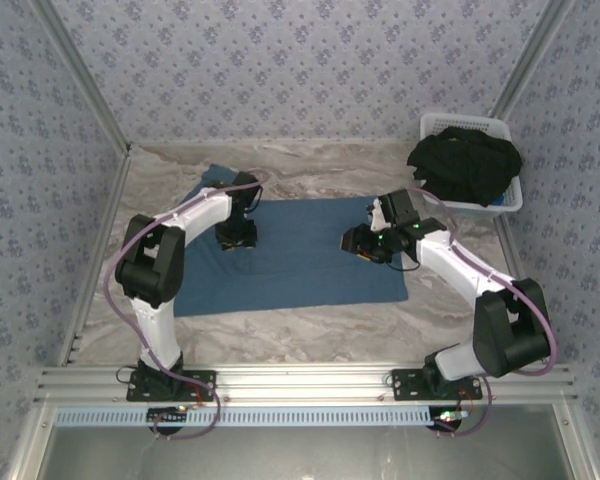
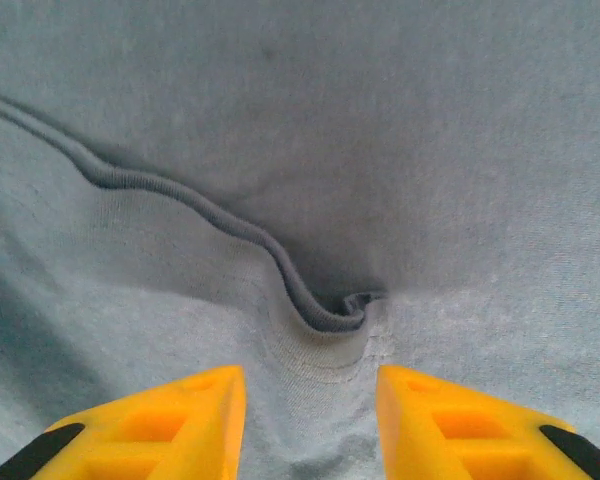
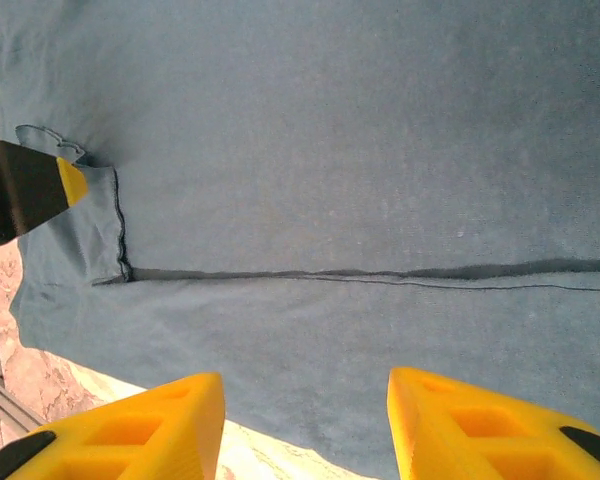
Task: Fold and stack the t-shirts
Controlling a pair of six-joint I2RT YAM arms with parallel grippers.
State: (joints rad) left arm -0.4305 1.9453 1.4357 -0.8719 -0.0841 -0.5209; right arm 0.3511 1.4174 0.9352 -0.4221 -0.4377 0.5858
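On table, flat teal-blue t-shirt [image 1: 300,260]

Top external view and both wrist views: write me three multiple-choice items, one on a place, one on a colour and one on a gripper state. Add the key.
1. Where do the black shirts lie?
A) in the white basket at the far right corner
B) flat between the two arms
C) under the left arm's base

2. What colour is the spread shirt on the table?
A) red
B) teal-blue
C) white

3. How is the left gripper set?
A) shut on the cloth
B) shut on the basket rim
C) open over a ridged fold of cloth

Key: 1 A, the dark heap sits in the slatted basket. 2 B, the cloth looks teal-blue in all three views. 3 C, the yellow fingers stand apart with nothing between them.
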